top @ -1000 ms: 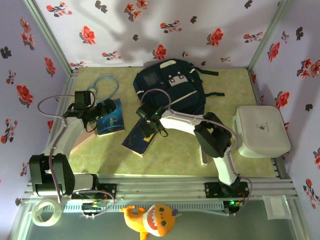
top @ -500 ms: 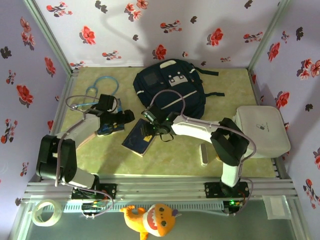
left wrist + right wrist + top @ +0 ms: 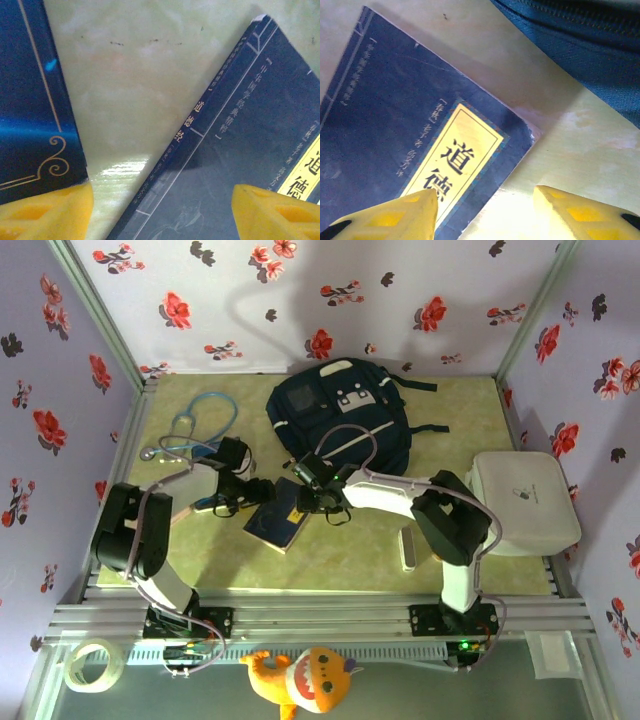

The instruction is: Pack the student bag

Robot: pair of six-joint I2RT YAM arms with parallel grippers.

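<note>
The left arm reaches low across the table (image 3: 350, 550) from its near-left base. The left gripper (image 3: 160, 215) points down over the bare strip between two books. Its yellow fingertips (image 3: 45, 212) stand apart and grip nothing, one over the blue gold-trimmed book (image 3: 30, 100), the other over the dark Chinese-titled book (image 3: 250, 125). The right arm folds in from the right. The right gripper (image 3: 485, 215) is likewise spread and empty, one fingertip over that dark book's yellow label (image 3: 465, 150), the other over bare table beside its corner. The student bag (image 3: 340, 420) lies flat just beyond, at the table's far middle.
</note>
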